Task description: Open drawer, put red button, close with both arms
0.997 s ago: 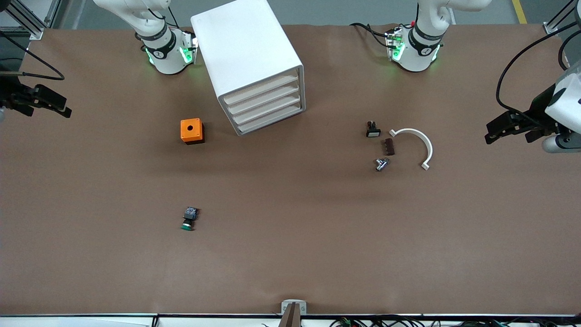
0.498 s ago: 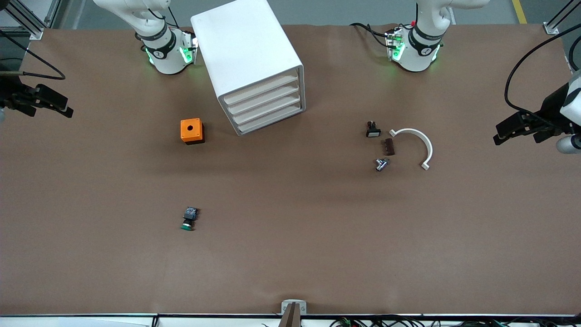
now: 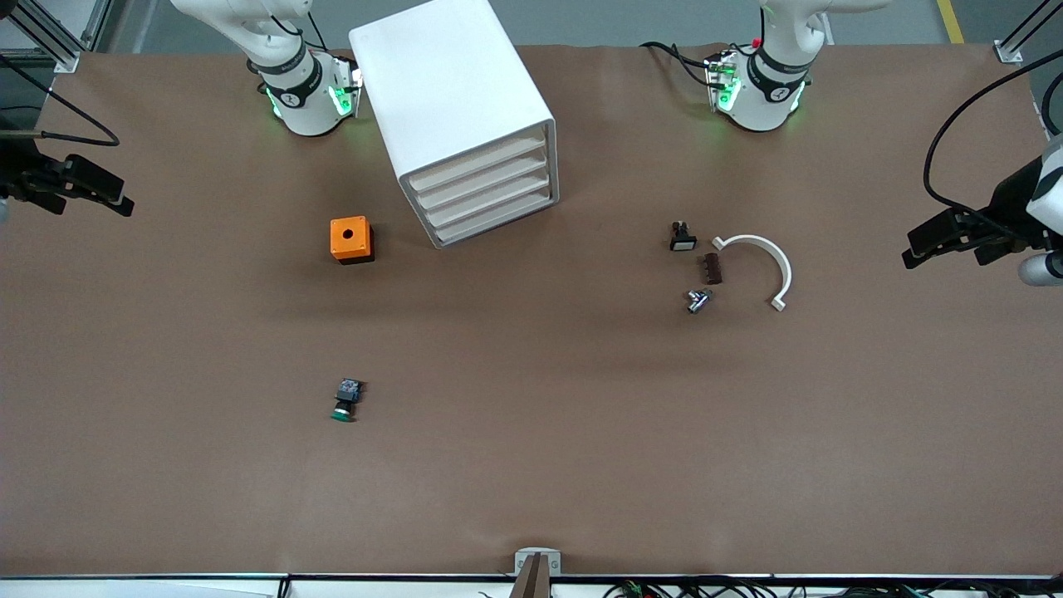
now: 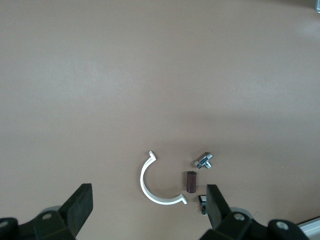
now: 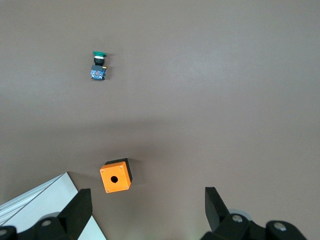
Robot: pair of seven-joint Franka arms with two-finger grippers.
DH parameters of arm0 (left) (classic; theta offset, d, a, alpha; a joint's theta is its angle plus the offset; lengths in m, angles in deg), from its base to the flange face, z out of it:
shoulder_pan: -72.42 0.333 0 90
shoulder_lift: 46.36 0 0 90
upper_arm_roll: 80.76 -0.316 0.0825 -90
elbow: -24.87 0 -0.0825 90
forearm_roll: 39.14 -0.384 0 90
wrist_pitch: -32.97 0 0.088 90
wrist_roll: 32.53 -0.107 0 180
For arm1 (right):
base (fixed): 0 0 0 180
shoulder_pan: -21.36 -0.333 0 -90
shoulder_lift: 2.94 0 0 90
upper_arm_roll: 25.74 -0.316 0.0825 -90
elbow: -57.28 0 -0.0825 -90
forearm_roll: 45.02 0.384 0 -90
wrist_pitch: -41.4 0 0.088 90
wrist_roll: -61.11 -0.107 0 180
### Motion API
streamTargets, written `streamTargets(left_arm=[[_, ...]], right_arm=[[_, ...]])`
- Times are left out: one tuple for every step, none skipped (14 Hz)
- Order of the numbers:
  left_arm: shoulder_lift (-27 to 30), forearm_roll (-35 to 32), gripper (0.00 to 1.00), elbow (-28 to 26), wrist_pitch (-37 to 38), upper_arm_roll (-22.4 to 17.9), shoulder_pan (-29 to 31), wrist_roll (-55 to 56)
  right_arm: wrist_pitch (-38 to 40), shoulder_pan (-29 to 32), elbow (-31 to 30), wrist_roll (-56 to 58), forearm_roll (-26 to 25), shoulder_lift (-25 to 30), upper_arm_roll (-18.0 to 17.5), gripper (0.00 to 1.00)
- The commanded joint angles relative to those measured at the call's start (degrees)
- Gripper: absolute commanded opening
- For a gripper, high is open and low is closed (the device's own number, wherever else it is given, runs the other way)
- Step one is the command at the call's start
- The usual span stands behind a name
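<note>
Both claws hang with fingers apart and empty: the left claw (image 3: 913,249) at the left arm's end of the bench (image 3: 531,465), the right claw (image 3: 116,198) at the right arm's end. All four drawers (image 3: 486,193) sit shut in the white cabinet (image 3: 448,100). An orange box (image 3: 350,239) stands beside it. Nearer the camera lies a green-capped button (image 3: 345,400); no red button shows.

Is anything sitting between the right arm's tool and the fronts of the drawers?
Nothing visible blocks it. The right tool hangs open at the right arm's end of the table, with bare surface between it and the drawers. The orange box stands just off that line, nearer the front camera.
</note>
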Motion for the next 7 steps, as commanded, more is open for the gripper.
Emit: streamTargets(left_arm=[[-1.11,-1.04,1.00,2.56,0.75,2.66,2.64,-0.78],[-1.55,-1.04,1.00,2.74,0.75,3.45,3.43,-0.87],[-1.73,-1.04,1.00,2.92,0.75,4.07,3.96,-0.87],[-1.64,-1.21,1.00,2.92,0.75,3.99,3.70,-0.78],[-1.73,-1.22,1.00,2.92,0.75,3.99,3.87,-0.78],[-1.82,-1.13,1.00,2.92,0.75,3.90,4.05,-0.78],[-1.91,-1.13,1.00,2.92,0.75,3.72,4.05,-0.78]], right_arm=[[-0.51,0.34,-1.18,-0.29,0.00,1.57,-0.22,1.00],[-0.51,0.34,-1.18,-0.29,0.00,1.57,-0.22,1.00],[-0.51,0.34,-1.18,-0.29,0.00,1.57,-0.22,1.00],[-0.51,0.34,-1.18,-0.29,-0.09,1.57,-0.13,1.00],[-0.51,0.34,-1.18,-0.29,-0.18,1.57,-0.22,1.00],[-0.51,0.43,-1.18,-0.20,-0.18,1.57,-0.13,1.00],[-0.60,0.43,-1.18,-0.20,-0.18,1.48,-0.13,1.00]])
